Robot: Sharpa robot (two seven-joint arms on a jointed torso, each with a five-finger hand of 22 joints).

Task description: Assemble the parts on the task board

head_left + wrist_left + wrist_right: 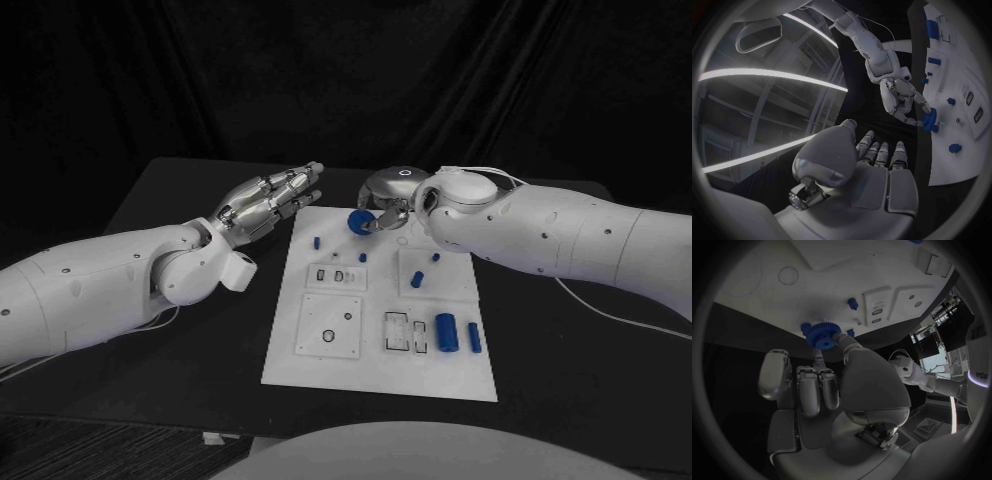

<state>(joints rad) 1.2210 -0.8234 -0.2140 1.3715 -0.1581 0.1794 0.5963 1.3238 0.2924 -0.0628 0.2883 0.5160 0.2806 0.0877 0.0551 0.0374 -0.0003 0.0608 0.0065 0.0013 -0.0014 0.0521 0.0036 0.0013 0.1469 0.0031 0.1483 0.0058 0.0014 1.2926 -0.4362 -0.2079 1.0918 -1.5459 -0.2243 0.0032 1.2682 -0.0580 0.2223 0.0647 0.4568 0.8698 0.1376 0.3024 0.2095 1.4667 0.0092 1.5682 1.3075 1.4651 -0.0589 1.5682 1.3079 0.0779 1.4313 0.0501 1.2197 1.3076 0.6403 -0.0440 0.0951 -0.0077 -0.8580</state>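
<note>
The white task board (378, 360) lies in the middle of the black table. My right hand (392, 190) hovers over the board's far edge and pinches a blue gear (361, 220). My left hand (267, 200) is flat with its fingers stretched out, held off the board's far left corner and holding nothing; the left hand (873, 165) fingers point toward the right hand (901, 97). Blue cylinders (447, 331) stand at the board's right side, small blue pegs (418, 279) near its middle.
Rectangular recesses (330, 325) and slots (407, 332) are cut in the board's near half. A white cable (620, 315) runs over the table under my right arm. Bare black table (577, 390) lies on both sides of the board.
</note>
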